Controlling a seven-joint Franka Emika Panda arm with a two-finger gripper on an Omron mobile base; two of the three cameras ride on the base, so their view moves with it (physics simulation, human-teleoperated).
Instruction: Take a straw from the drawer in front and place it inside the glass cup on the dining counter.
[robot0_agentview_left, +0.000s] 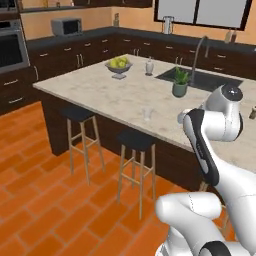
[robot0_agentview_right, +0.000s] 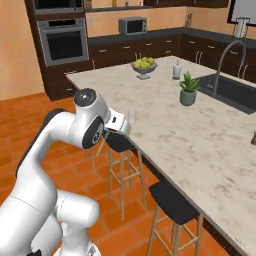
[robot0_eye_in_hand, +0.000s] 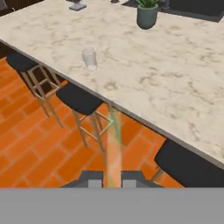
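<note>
In the hand view my gripper (robot0_eye_in_hand: 113, 181) is shut on the straw (robot0_eye_in_hand: 113, 140), a thin pale stick that rises from between the fingertips toward the counter's near edge. The glass cup (robot0_eye_in_hand: 89, 57) stands upright on the beige dining counter (robot0_eye_in_hand: 175, 83), a little in from that edge and up-left of the straw's tip. From the left base view the glass cup (robot0_agentview_left: 146, 114) sits near the front edge of the dining counter (robot0_agentview_left: 95, 87), with my hand just to its right. The right base view shows the gripper (robot0_agentview_right: 125, 125) at the counter's edge. The drawer is out of view.
Black-seated wooden stools (robot0_eye_in_hand: 81, 99) (robot0_agentview_left: 136, 141) stand under the counter's edge, directly below my hand. A potted plant (robot0_eye_in_hand: 146, 13), a fruit bowl (robot0_agentview_left: 119, 65), a small bottle (robot0_agentview_left: 149, 66) and the inset sink with its faucet (robot0_agentview_left: 200, 50) lie farther back on the island.
</note>
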